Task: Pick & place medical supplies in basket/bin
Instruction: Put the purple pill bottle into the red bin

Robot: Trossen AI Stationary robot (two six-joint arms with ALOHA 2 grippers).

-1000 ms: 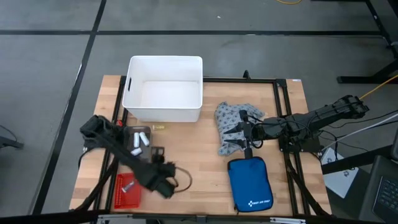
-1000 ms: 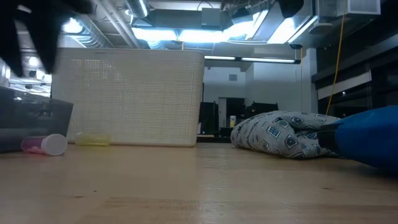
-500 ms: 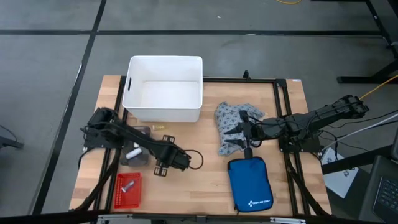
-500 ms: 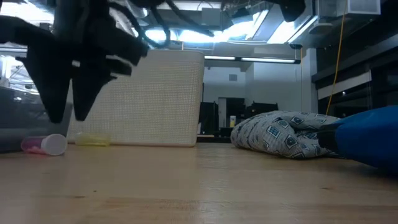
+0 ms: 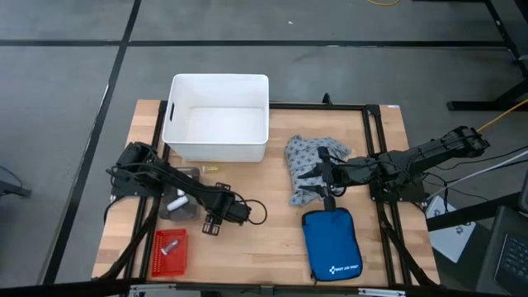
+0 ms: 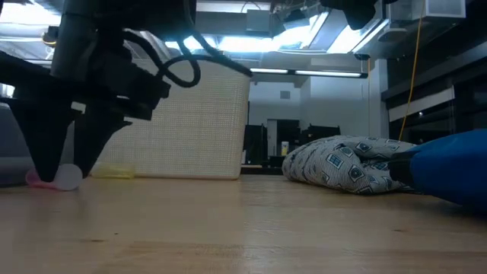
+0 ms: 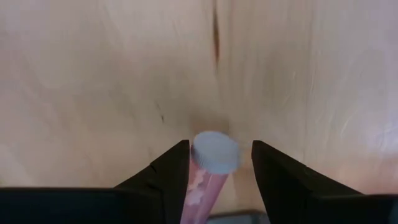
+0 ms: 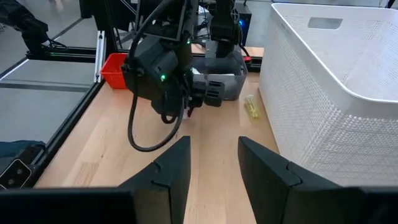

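Note:
My left gripper [image 5: 213, 223] is open, pointing down at mid-table. Its fingers stand on either side of a small pink vial [image 7: 214, 152] with a pale cap, which lies on its side on the wood [image 6: 67, 176]. The gripper hides the vial in the high view. The red basket [image 5: 171, 264] sits at the near left corner with one grey, white-capped vial [image 5: 170, 246] in it. White rolls [image 5: 177, 200] lie on a grey tray beside the left arm. My right gripper [image 5: 309, 179] is open at the dotted grey-blue garment [image 5: 305, 157], which lies bunched on the table. My left gripper [image 7: 216, 163] comes at the vial from above with one finger on each side, and the vial lies flat on the table along the fingers' line of sight. I cannot tell whether either finger touches it.
A large white tub [image 5: 219, 150] stands at the far side. A yellow vial [image 5: 211, 168] lies just in front of it. The blue zip pouch [image 5: 332, 243] lies near the right arm. Bare wood spreads between the left gripper and the garment.
My left gripper has shifted only a little toward the table's far edge. It has then come down until its fingertips stand at the table on both sides of the pink vial. The vial has stayed where it lay.

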